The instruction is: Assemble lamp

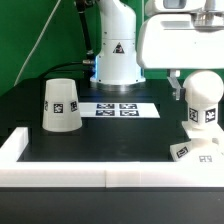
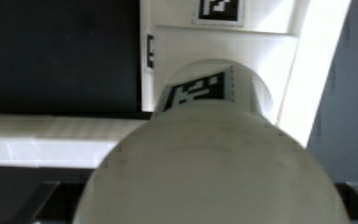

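The rounded white bulb (image 1: pixel 202 103) with a square tag stands upright just over the flat square base (image 1: pixel 195 152) at the exterior view's right; whether they touch I cannot tell. My gripper (image 1: pixel 197 86) comes down from above and is shut on the bulb's upper part. In the wrist view the bulb (image 2: pixel 202 150) fills the middle between the dark fingers (image 2: pixel 48 203) of my gripper (image 2: pixel 197 207), with the tagged base (image 2: pixel 229 45) beyond it. The tapered shade (image 1: pixel 60 105) stands apart, wide end down, at the exterior view's left.
The marker board (image 1: pixel 118 109) lies flat in the middle before the robot's white body (image 1: pixel 118 50). A low white wall (image 1: pixel 60 172) borders the black table along the front and left, near the base.
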Action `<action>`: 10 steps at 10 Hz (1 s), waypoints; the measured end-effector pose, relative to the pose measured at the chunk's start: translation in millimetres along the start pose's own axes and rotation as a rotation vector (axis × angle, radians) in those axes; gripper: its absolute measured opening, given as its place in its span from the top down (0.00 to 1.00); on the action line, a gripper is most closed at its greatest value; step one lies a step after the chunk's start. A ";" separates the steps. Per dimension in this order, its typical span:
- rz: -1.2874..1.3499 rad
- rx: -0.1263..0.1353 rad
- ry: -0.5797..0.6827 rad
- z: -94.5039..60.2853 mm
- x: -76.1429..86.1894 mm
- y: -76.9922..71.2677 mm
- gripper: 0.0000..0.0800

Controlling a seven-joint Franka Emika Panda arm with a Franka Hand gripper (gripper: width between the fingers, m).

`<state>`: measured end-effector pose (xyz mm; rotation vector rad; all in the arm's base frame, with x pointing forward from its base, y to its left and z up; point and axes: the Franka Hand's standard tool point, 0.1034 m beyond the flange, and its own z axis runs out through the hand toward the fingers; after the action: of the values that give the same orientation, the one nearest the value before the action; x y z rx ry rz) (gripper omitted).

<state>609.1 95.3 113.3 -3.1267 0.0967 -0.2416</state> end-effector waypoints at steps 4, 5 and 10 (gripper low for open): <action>0.398 0.032 -0.062 3.0 -9.5 -6.6 0.28; 0.481 0.036 -0.073 3.0 -10.8 -9.4 0.28; 0.872 0.091 -0.128 2.6 -11.2 -13.5 0.28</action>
<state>599.2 109.4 109.1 -2.6685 1.3298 -0.0248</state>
